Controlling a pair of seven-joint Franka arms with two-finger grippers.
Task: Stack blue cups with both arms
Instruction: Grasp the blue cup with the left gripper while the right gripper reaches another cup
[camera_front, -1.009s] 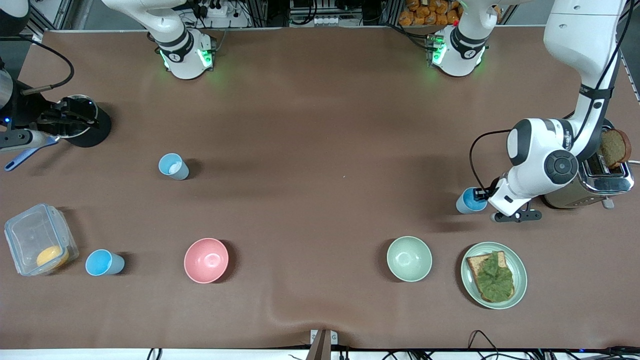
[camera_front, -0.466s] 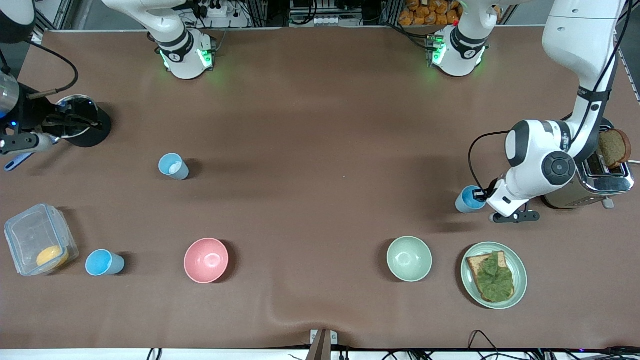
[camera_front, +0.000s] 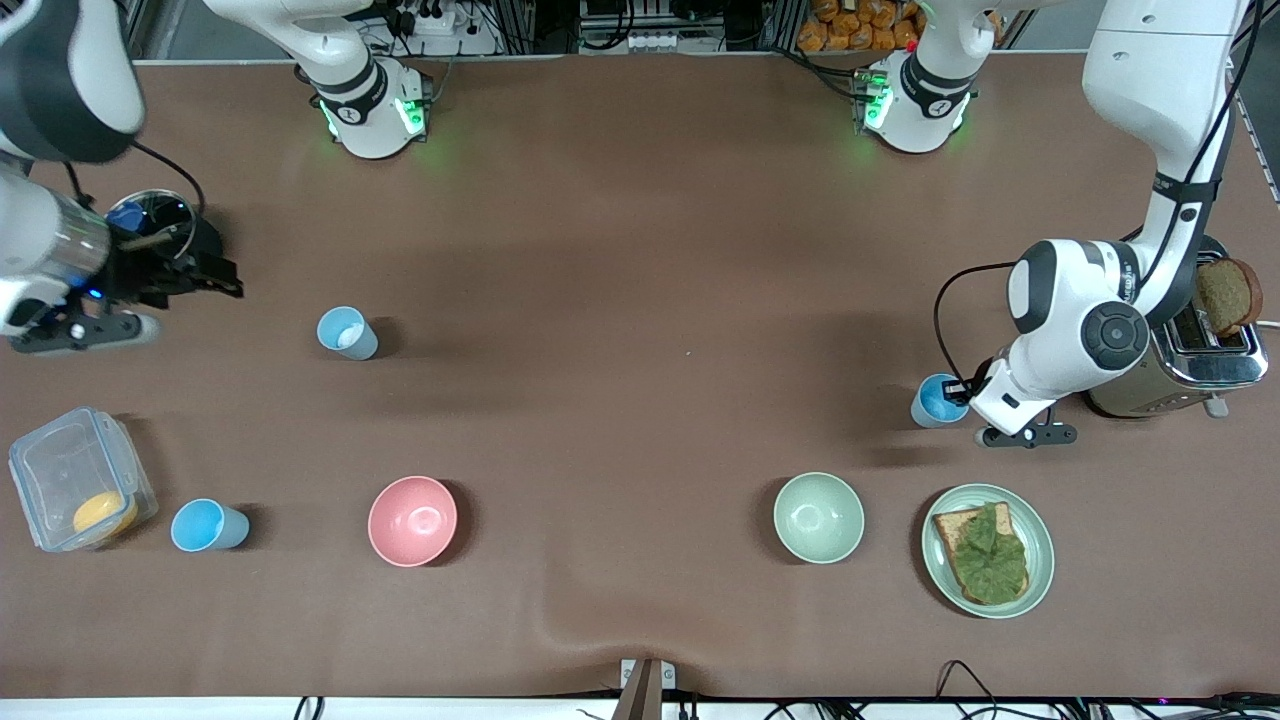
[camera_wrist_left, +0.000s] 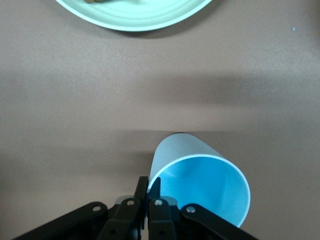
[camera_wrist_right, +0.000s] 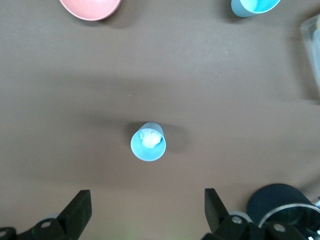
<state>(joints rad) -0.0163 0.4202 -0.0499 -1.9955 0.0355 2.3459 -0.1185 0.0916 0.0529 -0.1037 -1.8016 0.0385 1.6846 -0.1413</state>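
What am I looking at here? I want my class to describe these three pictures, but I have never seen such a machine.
Two white jointed robot arms work at a brown table. One picture looks down from a high camera; the other two come from cameras on each arm's wrist. The left arm's black two-finger pincer is shut on the rim of a small light-blue plastic cup beside a toaster. The right arm's pincer is open over the table, above a second blue cup. A third stands near a pink bowl.
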